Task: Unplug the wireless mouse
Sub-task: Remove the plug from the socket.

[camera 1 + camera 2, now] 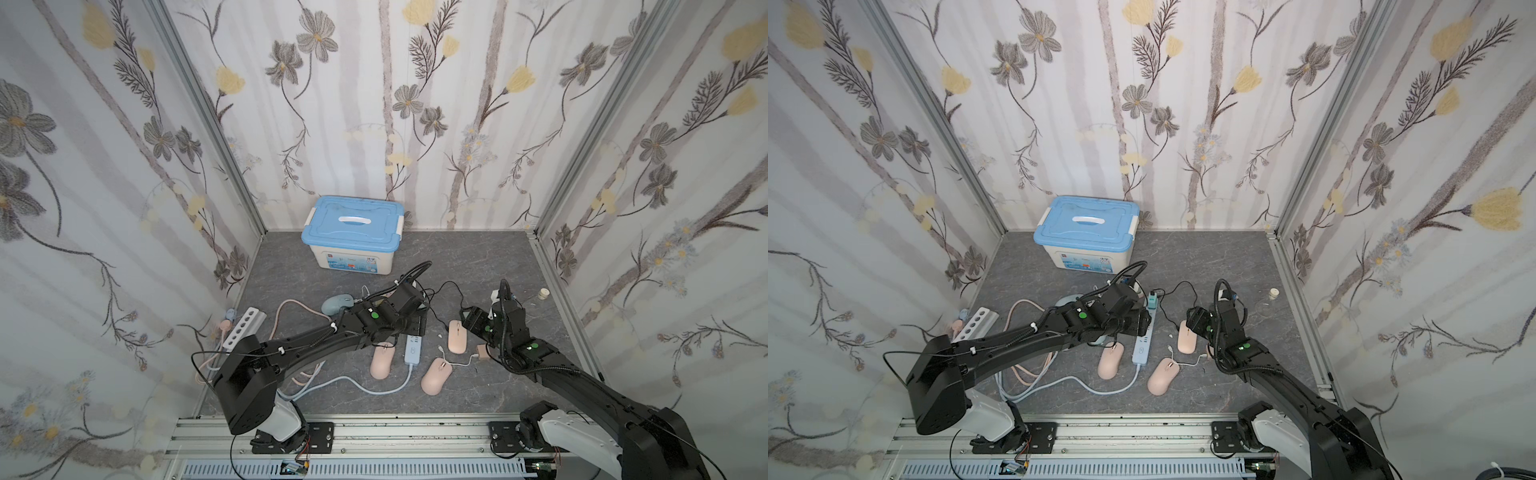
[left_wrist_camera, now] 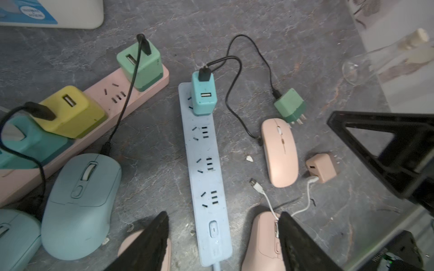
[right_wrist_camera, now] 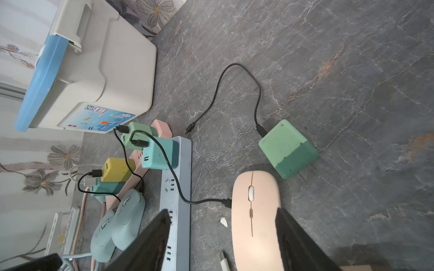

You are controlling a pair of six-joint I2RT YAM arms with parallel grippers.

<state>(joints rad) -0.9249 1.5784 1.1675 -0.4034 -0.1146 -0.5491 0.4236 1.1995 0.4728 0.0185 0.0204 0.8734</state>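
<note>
Starts nearest with the left end effector [image 2: 223,213], spread above the nearer part of the blue power strip [image 2: 206,169] and pinching nothing, rounded pink mice [image 1: 434,376] lying either side of that strip. Finds just beyond, right of the strip, the right end effector [image 3: 223,210], likewise spread and empty, its fingers [image 3: 296,234] standing either side of the flat pink mouse [image 3: 256,211] with no clear touch. Places that mouse, judged the task's thing, flat on the grey surface [image 3: 328,70], a loose green charger [image 3: 288,150] just beside its far right corner, unplugged, prongs bare. Traces a black cable [image 3: 202,201] from the mouse's left edge across the strip to the teal charger [image 3: 159,153] seated in the strip's far socket. Reads the plug as still home in the mouse: nothing of the unplugging done yet. Leaves all of it, probably: steadying the mouse body, pinching the small plug, drawing it straight out. Notes farther left a pink power strip [image 2: 110,86] carrying more chargers, blue mice [image 2: 79,206] wired to them. Ends at the far wall with the blue-lidded storage box [image 1: 353,232].
</note>
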